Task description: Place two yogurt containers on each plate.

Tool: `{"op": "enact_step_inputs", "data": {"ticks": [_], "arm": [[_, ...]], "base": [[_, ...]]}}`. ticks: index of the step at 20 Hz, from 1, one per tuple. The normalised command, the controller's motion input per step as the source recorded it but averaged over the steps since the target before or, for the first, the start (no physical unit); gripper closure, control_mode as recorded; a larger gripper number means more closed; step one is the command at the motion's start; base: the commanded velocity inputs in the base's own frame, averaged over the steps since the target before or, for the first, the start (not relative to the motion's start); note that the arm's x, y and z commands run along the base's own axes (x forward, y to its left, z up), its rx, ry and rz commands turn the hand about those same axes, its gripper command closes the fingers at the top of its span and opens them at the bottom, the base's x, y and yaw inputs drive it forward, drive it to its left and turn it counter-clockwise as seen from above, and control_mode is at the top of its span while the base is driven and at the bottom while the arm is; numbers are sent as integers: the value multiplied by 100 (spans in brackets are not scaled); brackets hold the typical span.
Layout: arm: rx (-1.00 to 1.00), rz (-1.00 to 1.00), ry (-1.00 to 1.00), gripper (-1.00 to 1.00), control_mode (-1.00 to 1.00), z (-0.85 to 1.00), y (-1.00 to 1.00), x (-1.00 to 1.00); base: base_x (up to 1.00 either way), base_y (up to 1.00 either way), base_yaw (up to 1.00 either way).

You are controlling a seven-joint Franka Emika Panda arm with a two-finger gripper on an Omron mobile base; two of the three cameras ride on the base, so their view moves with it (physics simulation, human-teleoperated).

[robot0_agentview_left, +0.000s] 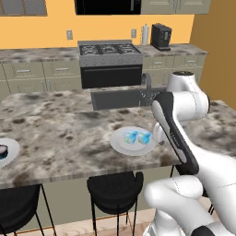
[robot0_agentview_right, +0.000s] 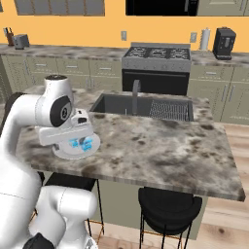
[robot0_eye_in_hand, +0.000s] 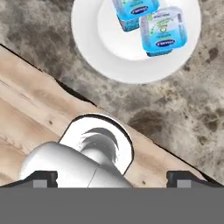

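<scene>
A pale plate (robot0_agentview_left: 120,144) (robot0_agentview_right: 62,151) (robot0_eye_in_hand: 94,39) lies near the island counter's front edge. Two light-blue boxy yogurt containers sit side by side on it: one (robot0_agentview_left: 130,136) (robot0_agentview_right: 74,143) (robot0_eye_in_hand: 132,9) and the other (robot0_agentview_left: 144,137) (robot0_agentview_right: 88,144) (robot0_eye_in_hand: 163,30). My gripper (robot0_eye_in_hand: 113,177) hangs beyond the plate's near side, apart from both tubs. It is open, with its fingertips (robot0_eye_in_hand: 46,177) spread wide and nothing between them. A second plate (robot0_agentview_left: 11,146) is cut off at the counter's far left, and a dark round yogurt cup (robot0_agentview_left: 2,150) stands on it.
A sink (robot0_agentview_right: 121,104) with a faucet (robot0_agentview_right: 135,92) is set into the island behind the plate. Black stools (robot0_agentview_left: 115,186) (robot0_agentview_right: 169,206) stand under the counter's front edge. A stove (robot0_agentview_left: 109,53) and a coffee machine (robot0_agentview_left: 161,37) line the back wall.
</scene>
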Motion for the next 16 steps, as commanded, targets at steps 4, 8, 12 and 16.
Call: {"op": "enact_step_inputs", "data": {"ticks": [4,8,12,16], "arm": [[0,-39,2,-100,-100,45,-28,-51],[1,-49,2,-100,-100,10,33,0],[2,-30,2,-100,-100,0,67,-8],[-6,-5,0,-100,-100,0,100,-33]], "base": [[0,0,0],[0,0,0],[0,0,0],[0,0,0]]}}
